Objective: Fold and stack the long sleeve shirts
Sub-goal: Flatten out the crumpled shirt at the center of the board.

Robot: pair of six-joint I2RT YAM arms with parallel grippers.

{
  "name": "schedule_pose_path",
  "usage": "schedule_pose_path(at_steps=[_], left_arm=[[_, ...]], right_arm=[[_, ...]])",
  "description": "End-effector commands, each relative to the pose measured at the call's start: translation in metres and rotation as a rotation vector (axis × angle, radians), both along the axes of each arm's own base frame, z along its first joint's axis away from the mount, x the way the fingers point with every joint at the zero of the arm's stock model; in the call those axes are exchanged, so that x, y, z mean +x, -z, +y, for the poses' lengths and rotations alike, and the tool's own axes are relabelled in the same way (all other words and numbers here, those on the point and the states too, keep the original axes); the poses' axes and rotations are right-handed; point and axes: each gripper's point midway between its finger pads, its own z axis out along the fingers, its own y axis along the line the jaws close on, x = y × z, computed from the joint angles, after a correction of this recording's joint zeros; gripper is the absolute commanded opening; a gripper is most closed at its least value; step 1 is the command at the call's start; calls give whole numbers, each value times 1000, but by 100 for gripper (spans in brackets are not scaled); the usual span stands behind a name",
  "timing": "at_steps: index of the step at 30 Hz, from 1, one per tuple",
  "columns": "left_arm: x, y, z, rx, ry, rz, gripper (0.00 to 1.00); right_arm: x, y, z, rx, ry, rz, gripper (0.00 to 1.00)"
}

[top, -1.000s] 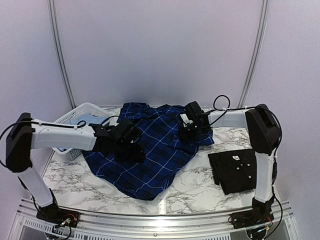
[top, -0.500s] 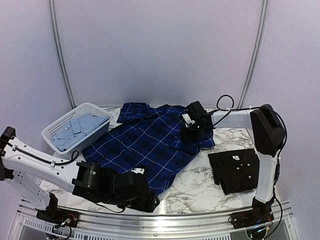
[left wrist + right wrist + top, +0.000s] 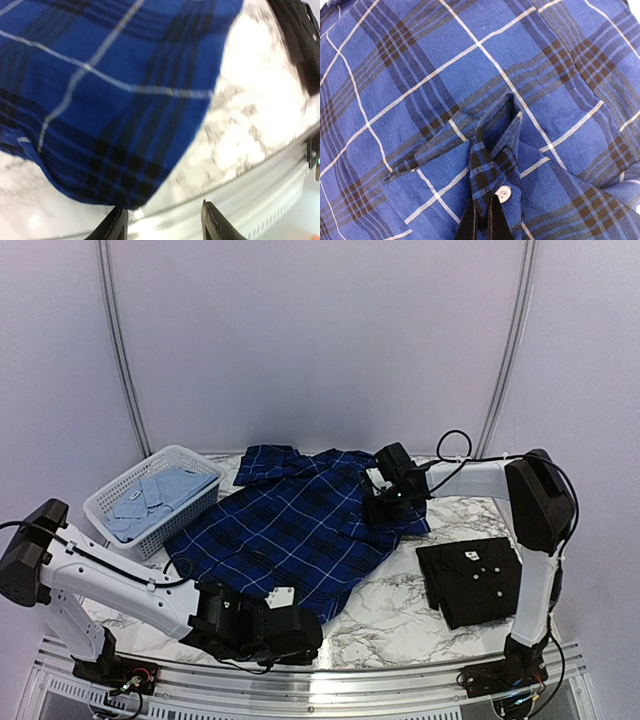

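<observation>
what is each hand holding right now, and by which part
The right hand pinches a raised fold of the plaid shirt beside a white button. The left hand holds nothing; its fingers stand apart at the shirt's near hem.

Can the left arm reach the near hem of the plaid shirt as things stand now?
Probably yes. The left gripper stands open right at the near hem of the plaid shirt, just above the marble table, and nothing lies between them. The folded black shirt lies apart, off to the side.
</observation>
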Motion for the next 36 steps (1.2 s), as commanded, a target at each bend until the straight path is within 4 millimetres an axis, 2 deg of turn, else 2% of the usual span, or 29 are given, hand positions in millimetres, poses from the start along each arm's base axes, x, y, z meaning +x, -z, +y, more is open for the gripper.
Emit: schedule_pose_path(at_steps=[1, 6, 13, 17, 22, 29, 36], left_arm=[[39, -18, 6, -14, -93, -104, 49], [72, -18, 20, 16, -140, -134, 41], [95, -21, 19, 43, -134, -164, 36], [97, -19, 9, 46, -97, -154, 30], [90, -14, 2, 22, -69, -110, 23], [87, -3, 7, 46, -76, -95, 22], [84, -12, -2, 19, -44, -82, 1]], right_arm=[[4, -19, -1, 26, 11, -31, 0], [5, -15, 1, 29, 13, -27, 0], [7, -13, 2, 29, 12, -24, 0], [9, -13, 3, 26, 10, -22, 0], [10, -10, 1, 17, 7, -20, 0], [10, -5, -1, 16, 10, -12, 0], [11, 2, -3, 8, 11, -1, 0]])
